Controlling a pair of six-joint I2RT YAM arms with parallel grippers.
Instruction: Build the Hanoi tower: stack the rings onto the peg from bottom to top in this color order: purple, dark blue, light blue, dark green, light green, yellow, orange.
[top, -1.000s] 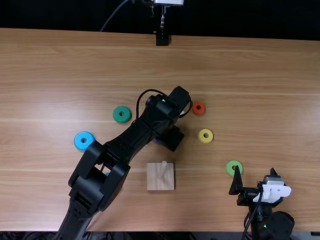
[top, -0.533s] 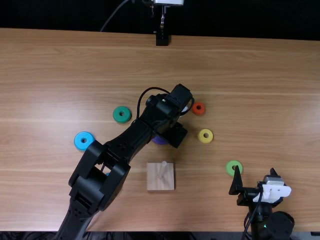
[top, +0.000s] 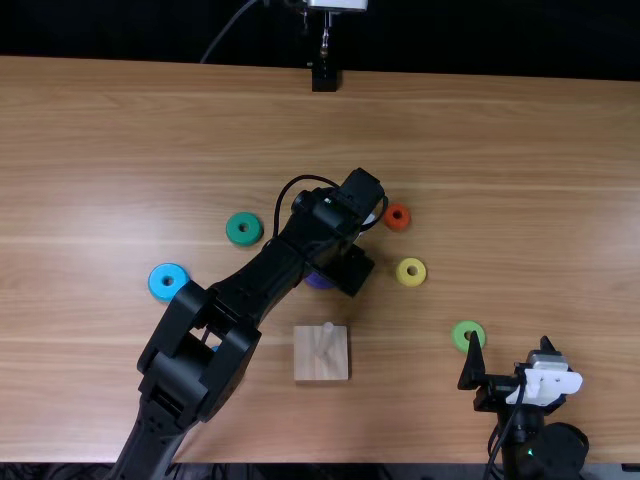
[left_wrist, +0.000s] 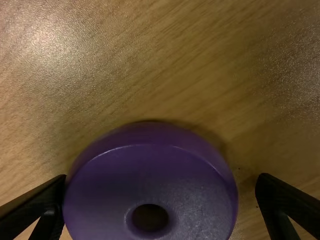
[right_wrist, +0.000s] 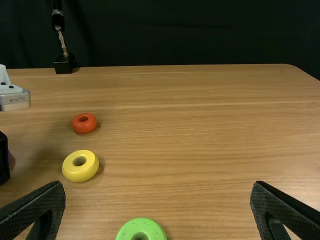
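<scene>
The left gripper stands wide around the thick purple plastic ring on the light brown wooden table; with one finger much nearer its rim, closing could skid it off-centre, making it miss the pale wooden peg.

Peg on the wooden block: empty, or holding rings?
Empty: in the top view the peg stands bare on its block, no ring around it.

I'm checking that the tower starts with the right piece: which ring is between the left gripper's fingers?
The purple ring. It alone lies between the fingers of the left gripper; the orange ring and yellow ring lie outside them.
</scene>
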